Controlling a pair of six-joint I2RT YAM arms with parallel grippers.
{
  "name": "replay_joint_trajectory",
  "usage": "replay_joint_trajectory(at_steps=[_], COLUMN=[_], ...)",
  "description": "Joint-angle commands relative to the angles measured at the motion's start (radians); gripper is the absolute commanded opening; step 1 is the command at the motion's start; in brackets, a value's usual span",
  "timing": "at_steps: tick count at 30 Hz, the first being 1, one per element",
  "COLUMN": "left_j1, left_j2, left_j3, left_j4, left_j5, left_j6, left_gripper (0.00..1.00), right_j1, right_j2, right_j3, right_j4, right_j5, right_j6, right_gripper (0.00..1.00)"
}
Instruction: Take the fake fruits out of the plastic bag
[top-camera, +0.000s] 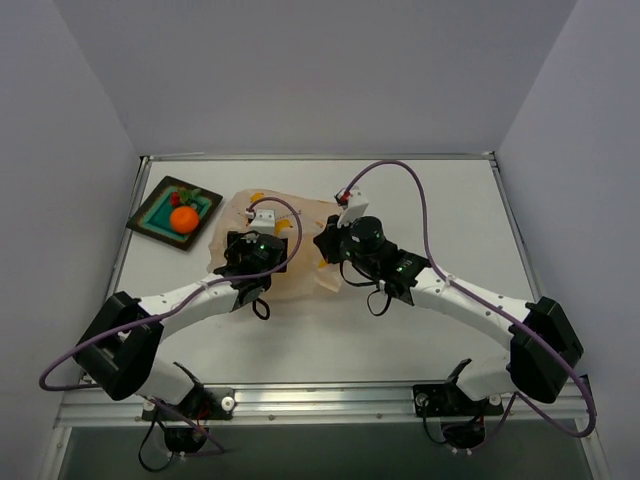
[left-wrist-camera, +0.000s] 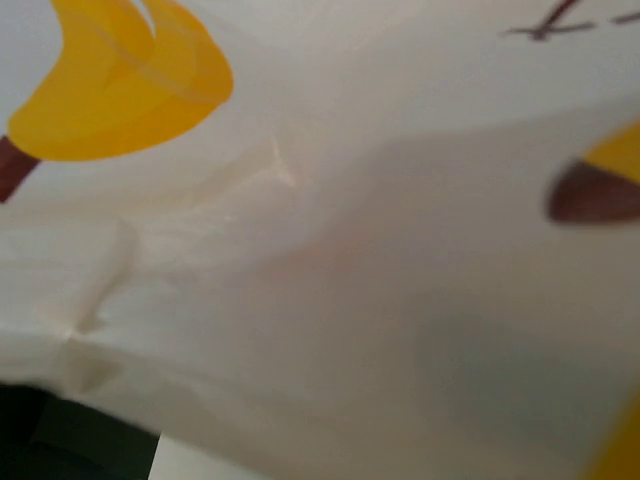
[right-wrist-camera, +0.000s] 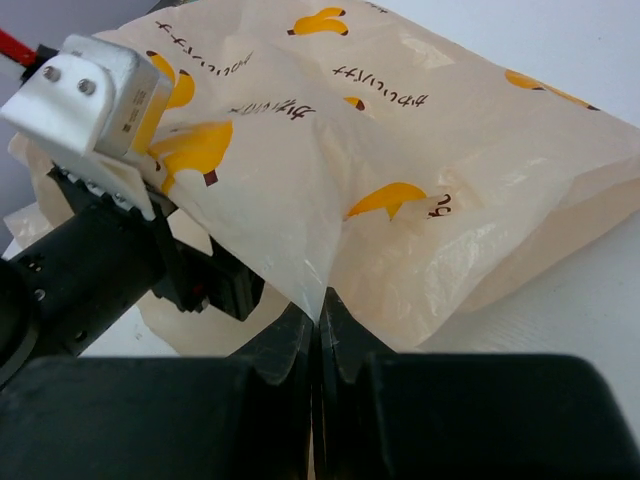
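Observation:
The pale-peach plastic bag (top-camera: 300, 215) with banana prints lies mid-table between both grippers. My right gripper (right-wrist-camera: 318, 310) is shut on a fold of the bag's film (right-wrist-camera: 400, 130); from above it sits at the bag's right edge (top-camera: 323, 245). My left gripper (top-camera: 285, 240) is on the bag's left part. Its wrist view is filled with bag film (left-wrist-camera: 330, 250), so its jaws are hidden. Its dark body shows in the right wrist view (right-wrist-camera: 100, 260), reaching under the film. The round orange fruit (top-camera: 184, 219) and the small red one (top-camera: 177, 198) lie in the tray. The yellow-orange oval one is not visible.
The dark-rimmed teal tray (top-camera: 160, 213) sits at the back left of the white table, left of the bag. Purple cables arch over both arms. Grey walls close in the table on three sides.

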Motion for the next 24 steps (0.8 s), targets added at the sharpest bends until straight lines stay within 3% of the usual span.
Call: replay_joint_trajectory(at_steps=[1,6,16,17,20,21,24], left_j1=[0.056,0.091,0.163,0.165,0.154,0.139,0.064], left_j2=[0.040,0.131,0.238,0.249,0.199,0.172,0.028], left_j3=[0.021,0.064,0.053,0.053,-0.002,-0.060,-0.167], left_j4=[0.121,0.095,0.214,0.221,0.257,0.282,0.265], left_j5=[0.095,0.112,0.110,0.113,0.124,0.126,0.084], left_j6=[0.023,0.019,0.019,0.016,-0.027,-0.041,-0.070], left_gripper=[0.88,0.90,0.89,0.70,0.49,0.34,0.21], right_j1=[-0.004,-0.008,-0.014,-0.014,-0.024,-0.028,-0.031], right_j2=[0.004,0.010,0.024,0.025,0.018,0.007,-0.019], right_j3=[-0.004,-0.005,-0.015,-0.016,-0.037,-0.045,-0.079], right_j4=[0.043,0.043,0.055,0.055,0.054,0.055,0.046], right_j5=[-0.007,-0.007,-0.048,-0.048,-0.025,-0.024,-0.023], right_j6=[0.001,-0.005,-0.019,-0.022,-0.027,-0.027,-0.005], right_gripper=[0.00,0.00,0.00,0.00,0.00,0.00,0.00])
